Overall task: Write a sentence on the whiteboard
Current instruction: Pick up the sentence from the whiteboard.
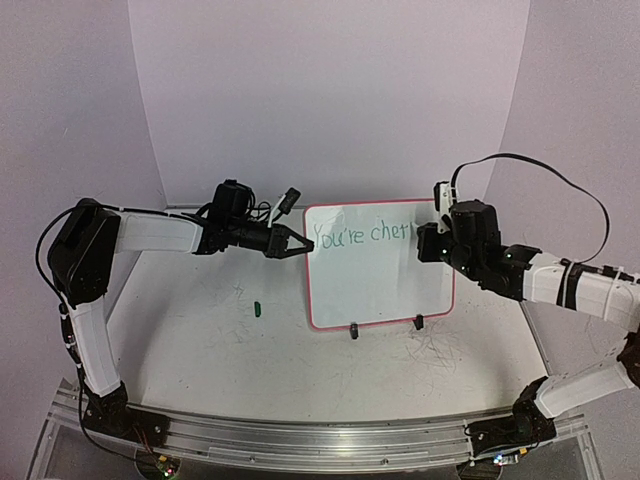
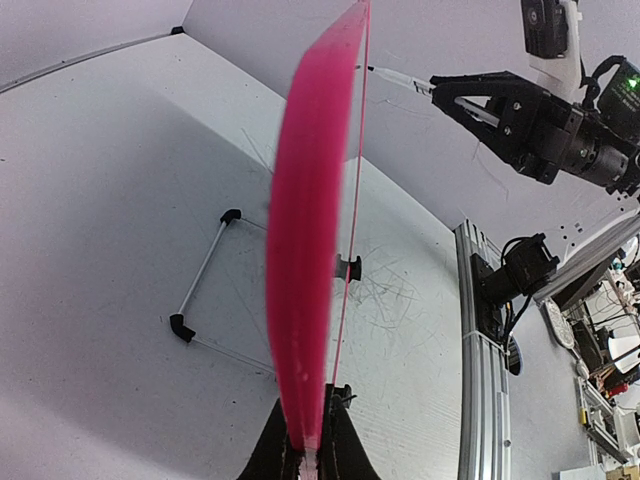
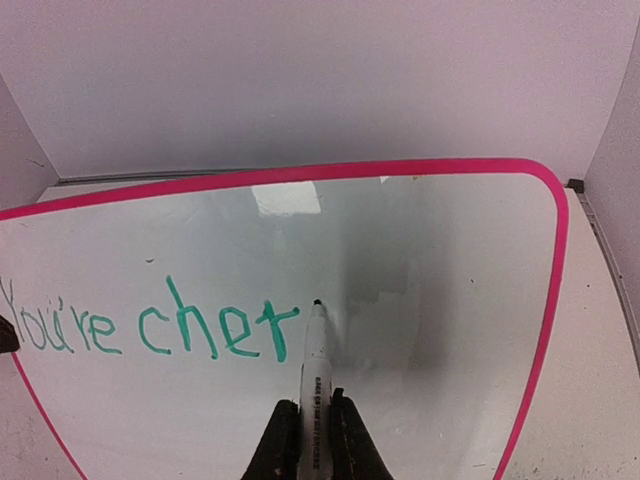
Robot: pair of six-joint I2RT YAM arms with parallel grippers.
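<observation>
The whiteboard [image 1: 380, 290] stands upright on its black feet at mid-table, pink frame all round. My left gripper [image 1: 295, 243] is shut on its left edge; in the left wrist view the pink edge [image 2: 310, 250] runs up from between the jaws of this gripper [image 2: 310, 430]. The sentence [image 1: 360, 235] reads "You're cher" in green along the top. My right gripper [image 3: 310, 405] is shut on a white marker [image 3: 317, 365]. Its dark tip touches the board [image 3: 440, 300] just right of the last letter of the writing [image 3: 150, 325].
A small green cap [image 1: 257, 308] lies on the scuffed tabletop left of the board. Behind the board, a wire stand with black feet [image 2: 181, 327] props it up. Grey scratch marks [image 1: 435, 350] cover the table in front. A metal rail [image 1: 300, 435] runs along the near edge.
</observation>
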